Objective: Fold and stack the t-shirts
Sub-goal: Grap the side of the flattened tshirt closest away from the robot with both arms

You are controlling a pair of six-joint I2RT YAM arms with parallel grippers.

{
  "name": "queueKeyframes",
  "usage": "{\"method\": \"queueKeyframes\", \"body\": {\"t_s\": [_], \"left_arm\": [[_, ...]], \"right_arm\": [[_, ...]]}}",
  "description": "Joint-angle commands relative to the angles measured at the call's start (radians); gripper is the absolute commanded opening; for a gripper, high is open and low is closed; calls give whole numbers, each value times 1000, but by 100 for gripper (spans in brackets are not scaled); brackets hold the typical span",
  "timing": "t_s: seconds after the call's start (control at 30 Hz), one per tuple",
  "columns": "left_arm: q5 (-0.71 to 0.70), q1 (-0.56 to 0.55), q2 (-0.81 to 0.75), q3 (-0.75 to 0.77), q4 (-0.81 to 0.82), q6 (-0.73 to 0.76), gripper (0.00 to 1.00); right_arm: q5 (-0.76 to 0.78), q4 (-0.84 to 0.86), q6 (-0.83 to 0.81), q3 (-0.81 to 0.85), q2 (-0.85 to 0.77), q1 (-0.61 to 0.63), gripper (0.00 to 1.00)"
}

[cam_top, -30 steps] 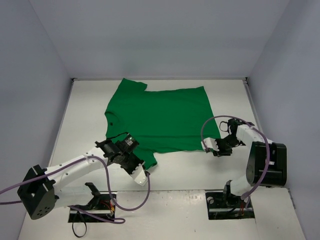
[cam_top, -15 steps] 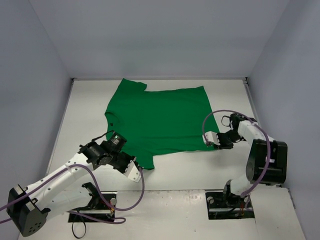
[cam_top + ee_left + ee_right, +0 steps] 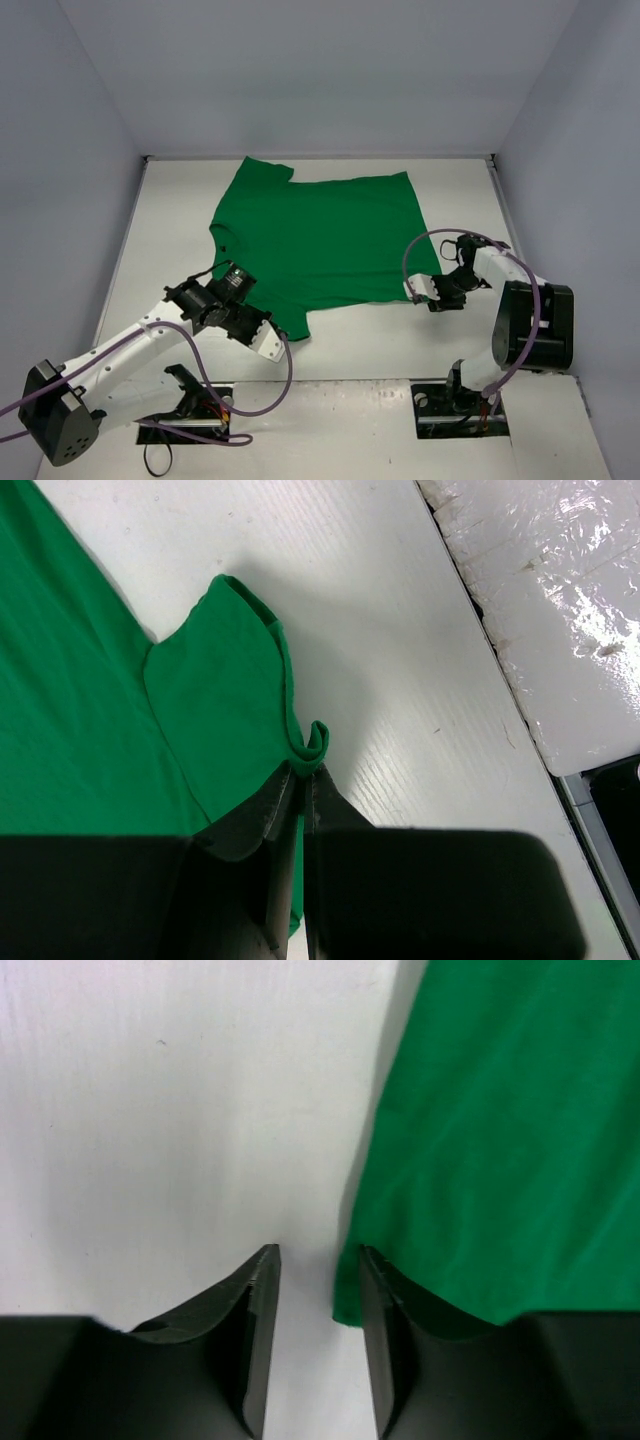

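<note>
The bright-green t-shirt point(image 3: 320, 240) lies spread flat on the white table, its sleeves toward the left. My left gripper point(image 3: 280, 338) is at its near left sleeve. In the left wrist view the fingers point(image 3: 300, 770) are shut on the curled hem of that sleeve point(image 3: 220, 680). My right gripper point(image 3: 420, 292) is at the shirt's near right corner. In the right wrist view its fingers point(image 3: 318, 1255) stand open on the table. The shirt's corner point(image 3: 348, 1305) pokes into the gap, and the right finger rests over the cloth point(image 3: 500, 1140).
Grey walls close in the table on the left, back and right. Both arm bases point(image 3: 180, 400) point(image 3: 465, 400) stand on mounts at the near edge, with purple cables looping from them. A shiny white panel point(image 3: 560, 600) lies beyond the table's near edge.
My left gripper barely moved, with the sleeve hem still in its fingers. My right gripper stayed by the shirt's near right corner.
</note>
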Motion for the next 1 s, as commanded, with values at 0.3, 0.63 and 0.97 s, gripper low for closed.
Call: {"method": "queueKeyframes", "body": {"t_s": [0.3,0.63,0.97], "left_arm": [[55,23,-60,37,-34,-35,0],[88,24,-115,48,-103,-16,0],[92,24,-141,41,-134,-21,0]], "right_arm": [[0,-28,1,72,114,-5,31],[-5,-28,24,23,40,-4,6],[-48,-38,38,-19,-98,-2,8]]}}
